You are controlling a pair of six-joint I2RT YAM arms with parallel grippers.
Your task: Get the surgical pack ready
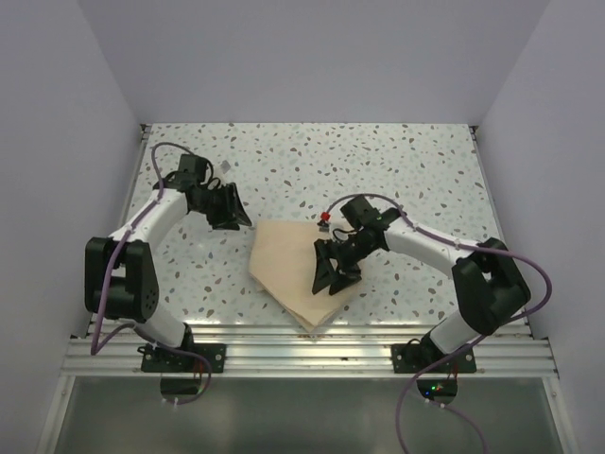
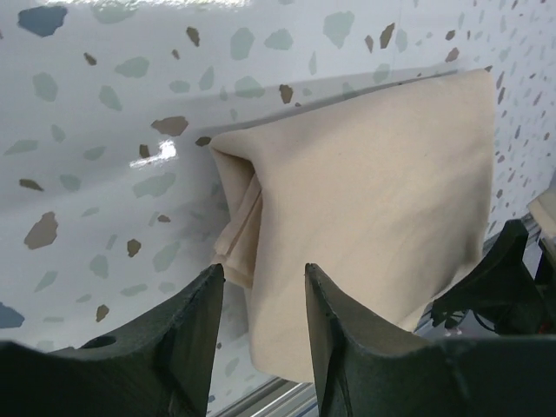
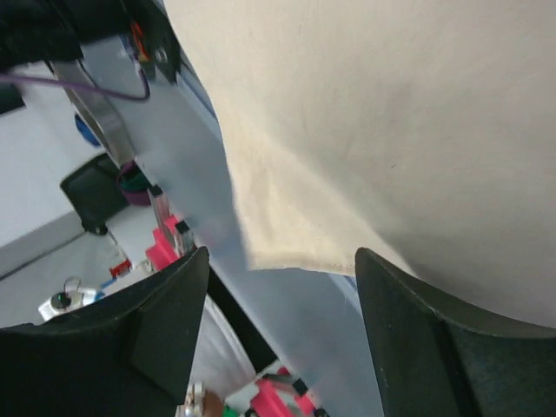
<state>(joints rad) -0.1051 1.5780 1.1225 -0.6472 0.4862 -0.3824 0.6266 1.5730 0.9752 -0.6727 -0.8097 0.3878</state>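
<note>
The surgical pack is a tan-beige cloth folded into a compact bundle [image 1: 288, 265] near the table's front edge, and one corner of it pokes over the edge. No tin, instruments or gauze show. My left gripper [image 1: 234, 210] hovers just beyond the bundle's far-left corner. Its jaws [image 2: 263, 276] stand open with nothing between them, and the cloth [image 2: 373, 191] lies ahead, with layered folds at its left side. My right gripper [image 1: 328, 276] hangs over the bundle's right half. It is open [image 3: 278, 261] above the cloth's overhanging corner [image 3: 295, 234] and holds nothing.
An aluminium rail [image 1: 284, 345] runs along the table's front edge, just under the cloth's corner. White walls close in the speckled tabletop [image 1: 378, 161] on three sides. The right arm's dark fingers [image 2: 499, 278] show at the right edge of the left wrist view.
</note>
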